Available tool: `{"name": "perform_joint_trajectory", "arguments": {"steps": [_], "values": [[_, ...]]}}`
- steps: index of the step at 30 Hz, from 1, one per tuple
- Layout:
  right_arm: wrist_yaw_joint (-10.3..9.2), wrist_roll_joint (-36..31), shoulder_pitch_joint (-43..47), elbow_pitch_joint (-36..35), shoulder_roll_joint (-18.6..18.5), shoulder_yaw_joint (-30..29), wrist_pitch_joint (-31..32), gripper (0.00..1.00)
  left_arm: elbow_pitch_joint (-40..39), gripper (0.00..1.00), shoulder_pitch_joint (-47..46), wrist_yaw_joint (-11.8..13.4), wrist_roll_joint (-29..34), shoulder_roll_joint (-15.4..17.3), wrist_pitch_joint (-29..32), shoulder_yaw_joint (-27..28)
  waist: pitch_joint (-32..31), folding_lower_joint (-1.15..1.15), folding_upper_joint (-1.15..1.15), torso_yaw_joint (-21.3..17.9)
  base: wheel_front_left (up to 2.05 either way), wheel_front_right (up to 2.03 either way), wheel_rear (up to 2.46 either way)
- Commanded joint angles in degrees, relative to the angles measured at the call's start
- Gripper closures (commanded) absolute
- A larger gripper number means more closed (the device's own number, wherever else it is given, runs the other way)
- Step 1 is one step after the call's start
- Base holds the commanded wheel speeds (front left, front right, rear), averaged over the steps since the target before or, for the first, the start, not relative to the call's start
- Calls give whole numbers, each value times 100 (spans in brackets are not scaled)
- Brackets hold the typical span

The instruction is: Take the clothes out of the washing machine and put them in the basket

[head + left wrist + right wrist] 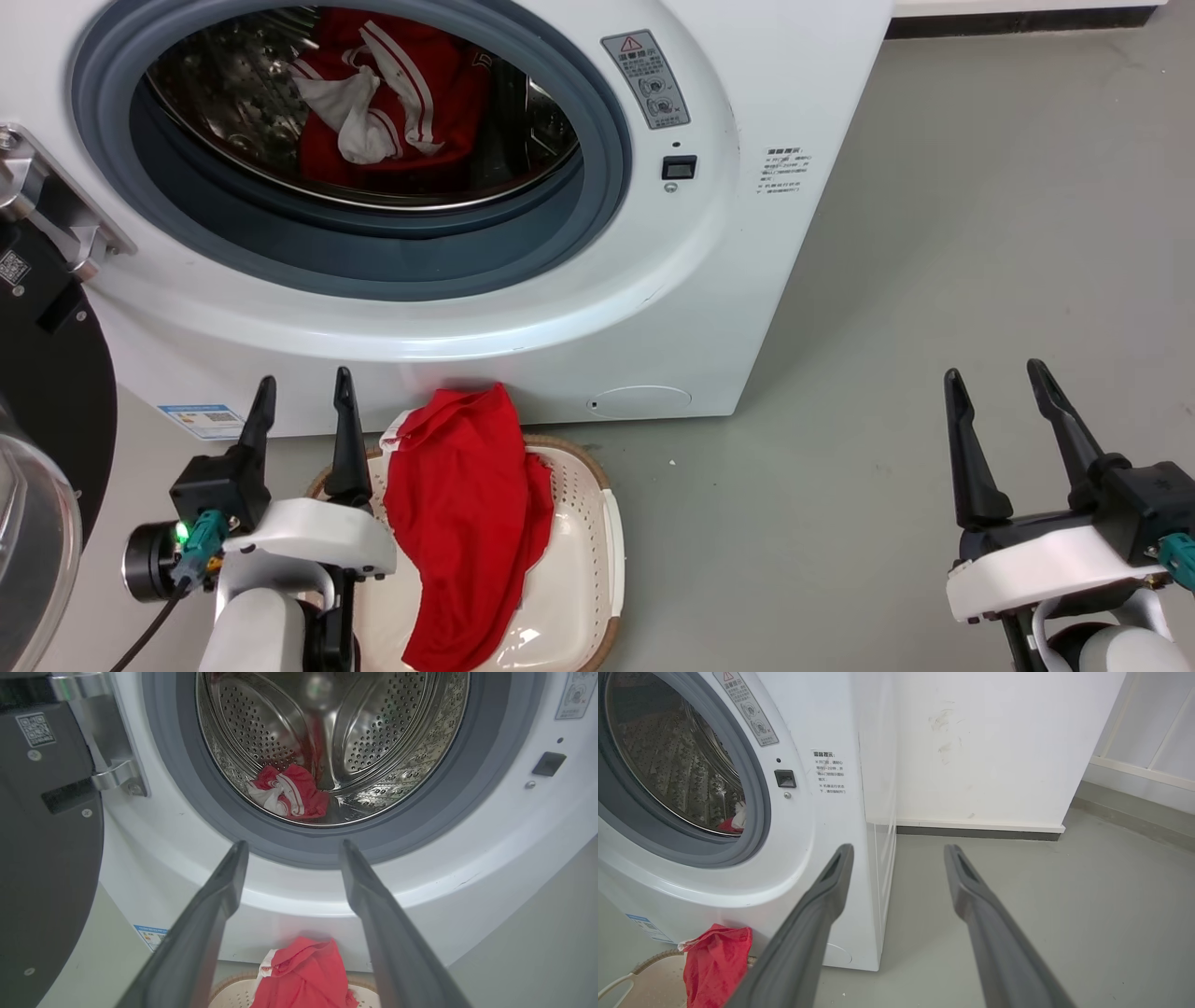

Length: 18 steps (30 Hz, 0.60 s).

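The washing machine (597, 308) is found with its door (47, 373) swung open to the left, the drum exposed. One garment, red with white stripes (392, 103), is observed lying inside the drum, bunched on the drum floor near the front rim. The basket (579, 560) is set on the grey floor (934, 233) just in front of the machine's base. A plain red garment (462, 523) is laid across the basket, its far end draped over the far rim, close against the machine's lower panel.

The left gripper (305, 375) is held at the basket's left edge, below the porthole, fingers spread apart and nothing grasped. The right gripper (994, 369) is positioned well to the right, over bare floor beyond the machine's right corner, likewise released and empty. No contact between either gripper and the clothes is recorded
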Motion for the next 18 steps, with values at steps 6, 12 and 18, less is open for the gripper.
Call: {"name": "perform_joint_trajectory", "arguments": {"steps": [6,12,18], "values": [[-2,99,-72,-26,-2,36,-71,0,-17,0,-505,-187,231,130,-15,-21,145,1,0,-150,0,0,0],[-2,184,-201,15,-2,106,-169,0,589,0,-1471,-472,355,524,130,-208,458,1,0,-417,0,0,0],[-2,340,-389,108,-2,202,-364,0,1280,0,-2632,-635,292,1021,598,-285,928,1,0,-775,0,0,0]]}}
